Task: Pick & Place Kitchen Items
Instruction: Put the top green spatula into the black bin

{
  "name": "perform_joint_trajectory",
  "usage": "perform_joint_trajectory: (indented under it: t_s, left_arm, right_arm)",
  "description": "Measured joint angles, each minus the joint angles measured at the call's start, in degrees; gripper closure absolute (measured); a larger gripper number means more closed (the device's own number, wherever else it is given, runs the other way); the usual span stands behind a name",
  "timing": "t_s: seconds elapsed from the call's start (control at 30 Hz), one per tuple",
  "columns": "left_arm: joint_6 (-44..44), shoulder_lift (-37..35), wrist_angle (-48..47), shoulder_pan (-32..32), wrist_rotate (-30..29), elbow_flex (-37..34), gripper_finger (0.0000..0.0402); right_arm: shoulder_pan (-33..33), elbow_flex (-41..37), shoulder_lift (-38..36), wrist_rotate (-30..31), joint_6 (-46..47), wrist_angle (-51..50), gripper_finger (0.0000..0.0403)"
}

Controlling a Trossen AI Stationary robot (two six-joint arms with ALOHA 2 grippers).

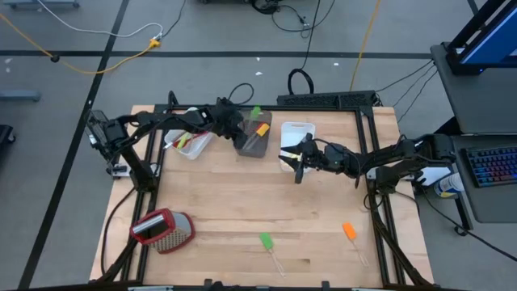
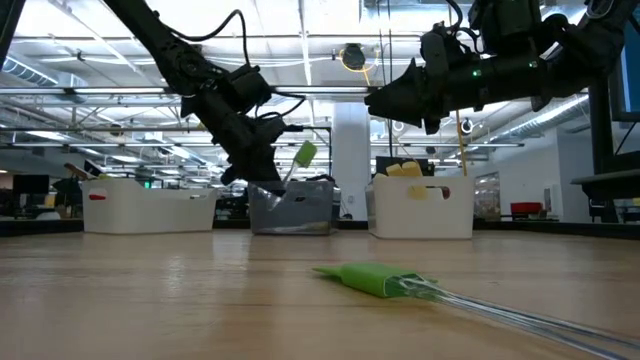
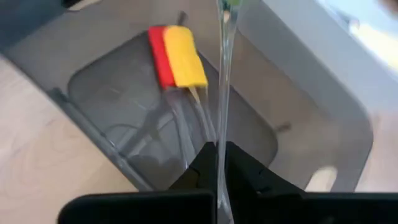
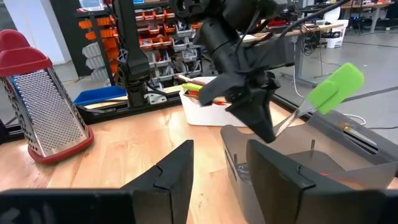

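Green spatula (image 2: 303, 156) pinched by my left gripper (image 3: 219, 163) over grey tub (image 1: 253, 139), handle barely visible; right gripper (image 4: 219, 167) part open, wood table (image 1: 242, 202).

Green spatula (image 1: 266, 241) and orange spatula (image 1: 348, 230) flat on table; another green spatula (image 4: 336, 88) tilted over dark tub.

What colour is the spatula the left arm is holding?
Light green head, clear thin handle; the right wrist view shows it best.

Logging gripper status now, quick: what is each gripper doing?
Left gripper: closed on the green spatula, above the dark tub.
Right gripper: open, empty, near the white tub.
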Motion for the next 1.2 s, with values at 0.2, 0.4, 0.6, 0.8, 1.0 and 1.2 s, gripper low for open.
perform_joint_trajectory:
  t_s: [0.2, 0.4, 0.6, 0.8, 1.0, 1.2]
  left_arm:
    - [4.02, 0.0, -1.18, -1.71, -0.24, 0.0, 0.0393]
    - [3.17, 0.6, -1.19, -1.71, -1.26, 0.0, 0.0397]
    - [-4.11, 2.25, -4.2, 0.8, 1.04, 0.38, 0.0397]
    - [-5.39, 4.65, -5.64, 0.52, 3.2, 2.67, 0.0395]
    - [-3.64, 6.43, -5.72, 0.12, 2.95, 3.32, 0.0393]
    - [-1.49, 6.24, -5.01, 0.17, 2.5, 3.32, 0.0392]
  right_arm:
    - [0.0, 0.0, -0.04, 0.02, -0.02, 2.52, 0.0261]
    - [0.0, 0.0, -0.04, 0.02, -0.02, 3.4, 0.0261]
    - [-0.01, 0.0, -0.04, 0.02, -0.02, 5.65, 0.0261]
    - [-0.02, 0.0, -0.04, 0.03, -1.37, 6.8, 0.0261]
    - [-0.02, 0.0, -0.04, 0.02, -1.5, 6.47, 0.0261]
    - [-0.02, 0.0, -0.04, 0.02, -1.5, 6.47, 0.0261]
